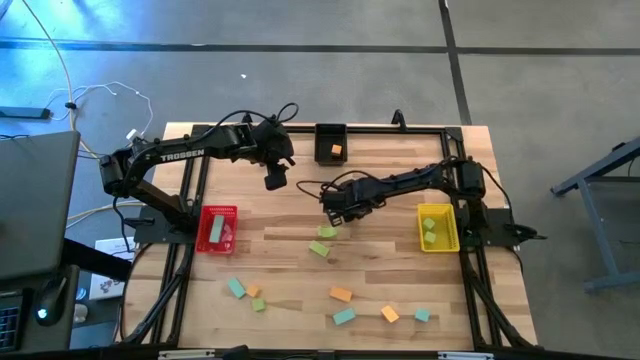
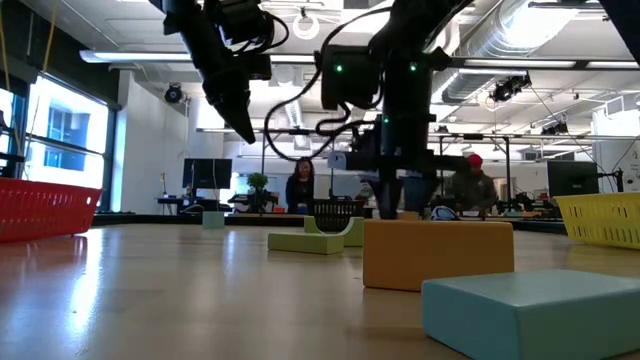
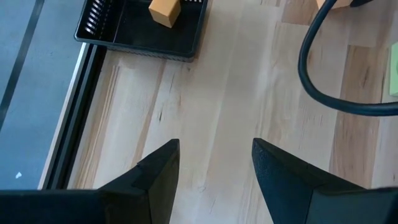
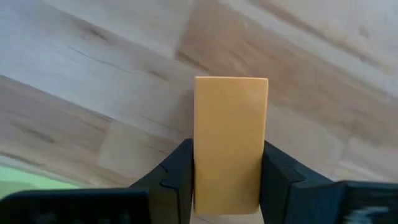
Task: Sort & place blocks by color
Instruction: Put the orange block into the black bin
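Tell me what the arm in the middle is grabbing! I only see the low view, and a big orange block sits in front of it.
Observer: That is the right gripper. The right wrist view shows it closed on an orange block, with one finger on each side.
Operator: Where do orange ones go?
Observer: From above, the black bin at the far edge of the table already holds a lone orange piece.
Operator: What is the other arm doing?
Observer: The left gripper hangs open above bare wood near that bin, holding nothing.
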You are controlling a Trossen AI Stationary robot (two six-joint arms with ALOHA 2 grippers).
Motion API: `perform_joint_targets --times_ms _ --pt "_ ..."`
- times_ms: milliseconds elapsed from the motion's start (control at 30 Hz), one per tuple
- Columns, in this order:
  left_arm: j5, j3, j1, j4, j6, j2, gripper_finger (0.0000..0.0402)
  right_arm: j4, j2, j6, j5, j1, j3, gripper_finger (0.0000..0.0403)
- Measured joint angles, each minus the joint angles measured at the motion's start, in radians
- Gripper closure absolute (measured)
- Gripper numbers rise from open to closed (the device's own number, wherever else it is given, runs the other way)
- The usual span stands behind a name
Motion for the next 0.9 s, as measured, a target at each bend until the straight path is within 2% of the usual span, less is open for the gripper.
perform_joint_targets --times_ms 167,400,667,900 --pt "-0.002 0.0 0.0 0.0 -0.006 0.0 0.0213 0.052 -0.048 -0.083 0.038 -0.019 0.0 0.0298" --pt "-0.051 0.0 0.0 0.001 -0.113 0.0 0.0213 0.209 -0.093 -0.283 0.077 -0.108 0.0 0.0298" --pt "-0.053 0.0 0.0 -0.041 -0.228 0.0 0.0213 0.404 -0.094 -0.503 0.047 -0.219 0.0 0.0296" --pt "-0.051 0.0 0.0 -0.072 -0.296 0.0 0.0213 0.515 -0.094 -0.58 0.046 -0.319 0.0 0.0293"
